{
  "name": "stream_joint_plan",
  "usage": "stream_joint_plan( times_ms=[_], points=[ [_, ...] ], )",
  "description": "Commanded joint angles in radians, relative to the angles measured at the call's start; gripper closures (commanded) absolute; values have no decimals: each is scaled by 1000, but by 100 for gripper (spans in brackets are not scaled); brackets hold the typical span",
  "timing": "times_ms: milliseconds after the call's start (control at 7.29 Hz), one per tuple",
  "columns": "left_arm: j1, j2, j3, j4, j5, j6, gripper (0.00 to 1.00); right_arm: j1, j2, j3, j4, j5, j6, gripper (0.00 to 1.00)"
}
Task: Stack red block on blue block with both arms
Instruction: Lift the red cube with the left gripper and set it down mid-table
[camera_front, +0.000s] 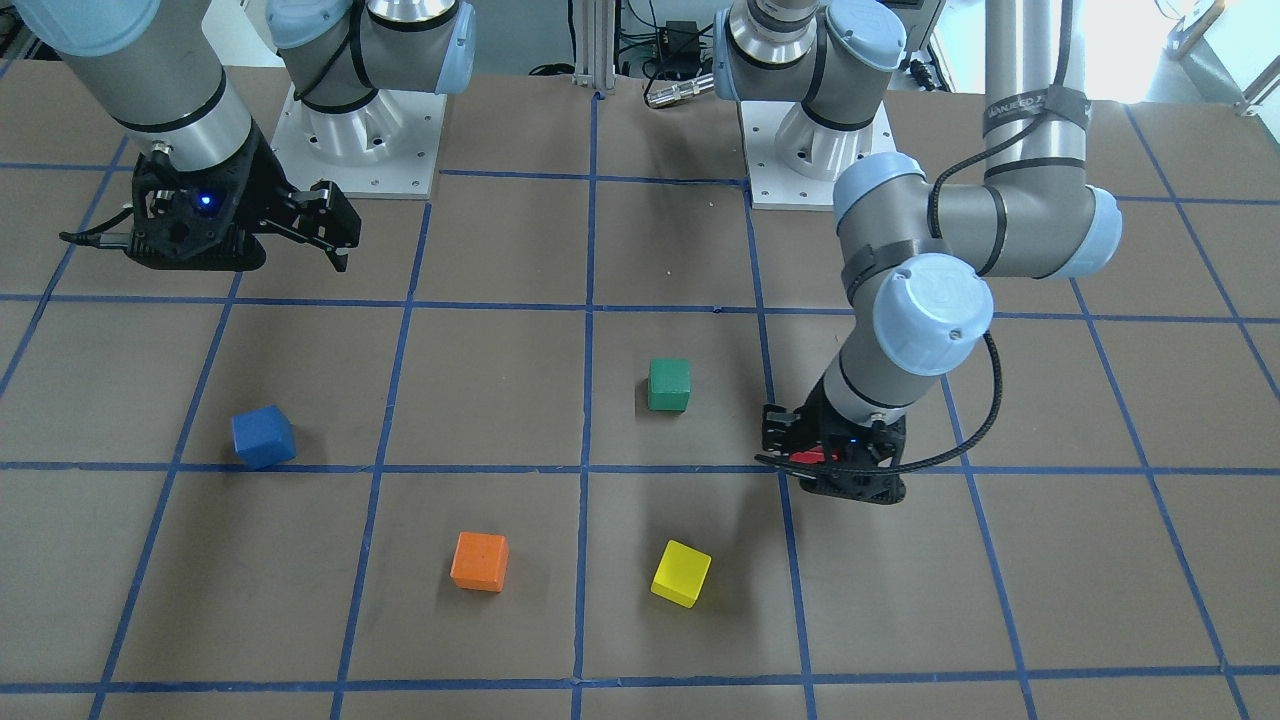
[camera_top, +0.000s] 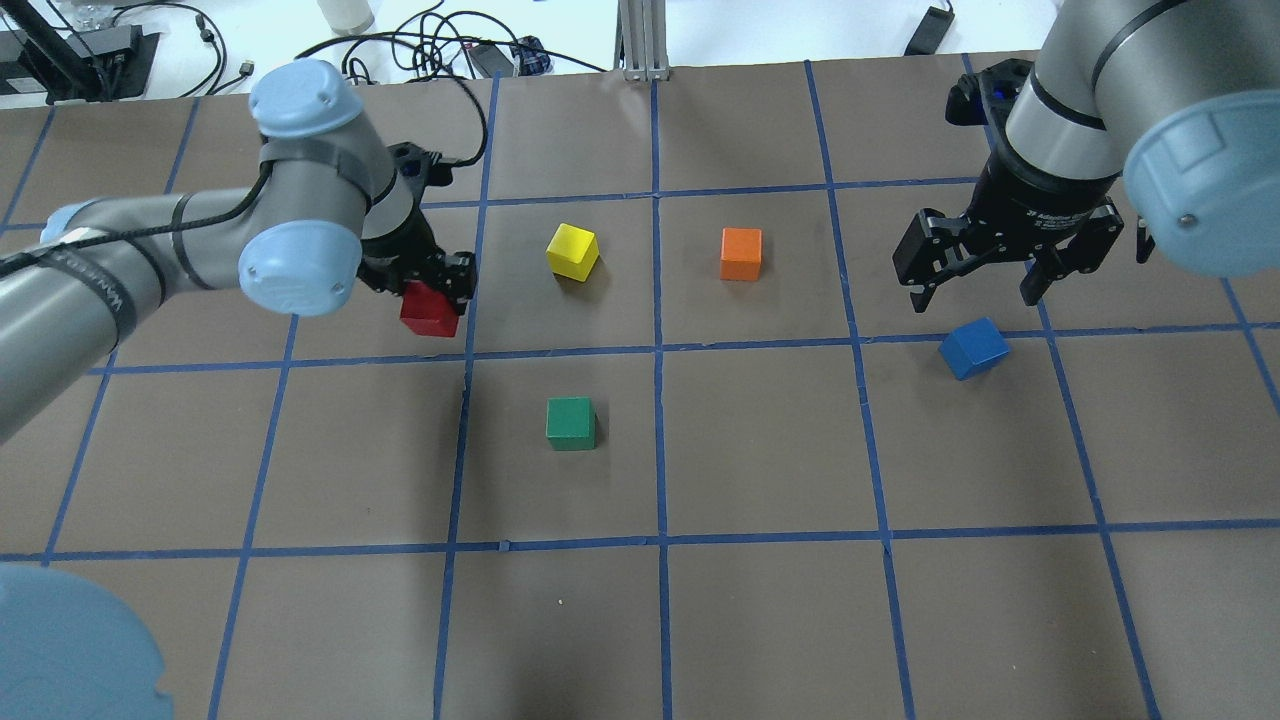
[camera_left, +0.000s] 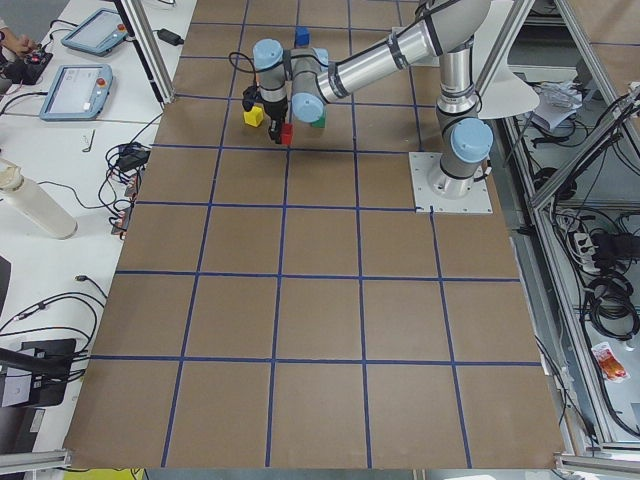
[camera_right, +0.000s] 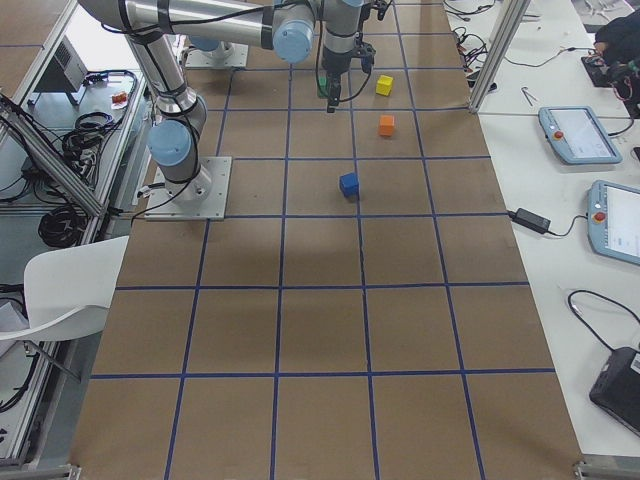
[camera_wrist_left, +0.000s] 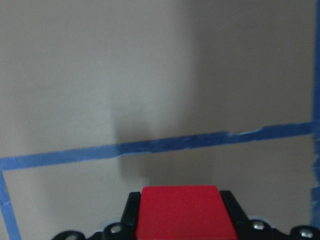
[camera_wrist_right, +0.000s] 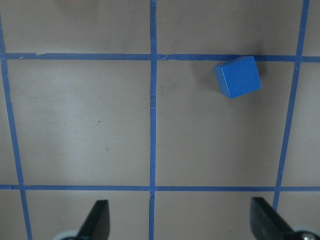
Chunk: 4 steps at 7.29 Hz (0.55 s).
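The red block (camera_top: 430, 312) sits between the shut fingers of my left gripper (camera_top: 434, 296), low over the brown table. It also shows in the left wrist view (camera_wrist_left: 181, 212) and as a red sliver in the front view (camera_front: 812, 457). The blue block (camera_top: 973, 348) lies on the table by a blue tape line, turned slightly; it also shows in the front view (camera_front: 263, 437) and the right wrist view (camera_wrist_right: 238, 76). My right gripper (camera_top: 985, 285) hangs open and empty above the table, just beyond the blue block and not touching it.
A green block (camera_top: 571, 423), a yellow block (camera_top: 573, 251) and an orange block (camera_top: 741, 254) lie between the two grippers. The arm bases (camera_front: 360, 140) stand at the table's robot side. Blue tape lines grid the table.
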Motion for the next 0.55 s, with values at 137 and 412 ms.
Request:
stream_joint_plan(
  times_ms=[137,412],
  points=[
    [-258,-133,177,8,-33,-303,98,0,-3,-5,-8,2,-1,0],
    [-335,-194,180,30,-22,-395,97,5,-3,-7,-8,-2,1,0]
  ],
)
